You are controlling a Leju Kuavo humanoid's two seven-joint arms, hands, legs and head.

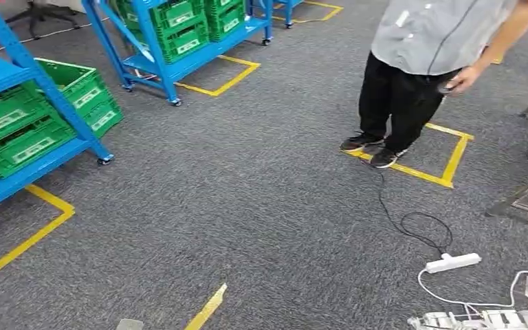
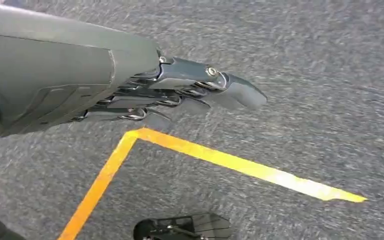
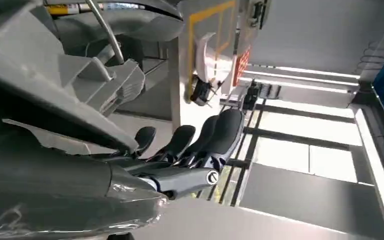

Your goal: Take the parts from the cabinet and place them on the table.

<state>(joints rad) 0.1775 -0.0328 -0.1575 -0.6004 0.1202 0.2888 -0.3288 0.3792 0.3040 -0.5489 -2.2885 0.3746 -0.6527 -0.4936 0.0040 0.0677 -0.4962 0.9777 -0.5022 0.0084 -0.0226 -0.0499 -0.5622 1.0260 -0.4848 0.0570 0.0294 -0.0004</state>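
**Both hands empty, no part in hand; crates sit on the blue racks**

Head view: grey carpet floor (image 1: 247,206) w/ yellow tape boxes. Blue shelving rack (image 1: 24,103) at near left carries green plastic crates (image 1: 14,130); a second blue rack (image 1: 179,48) w/ more green crates (image 1: 185,27) stands farther back. If these racks are the cabinet, the parts are prob. inside the crates, but contents can't be seen from here. A person (image 1: 419,69) stands to the right on a taped square; white power strip (image 1: 452,262) and cables lie on the floor near them. A desk edge may show at far right, can't confirm.

Left hand (image 2: 180,92): fingers straight and close together, holding nothing, hanging over the carpet above a yellow tape corner (image 2: 137,134). Right hand (image 3: 190,145): fingers extended side by side, nothing in them; pale grey shapes lie close behind it, can't say what they are.

Handling, judged only: a crate looks stiff, light-ish moulded plastic w/ ribbed walls, not fragile, fairly smooth. Best hold prob. the rim or a handle cut-out. Loose parts inside could shift, so keep it level. Part weight and shape unknown.
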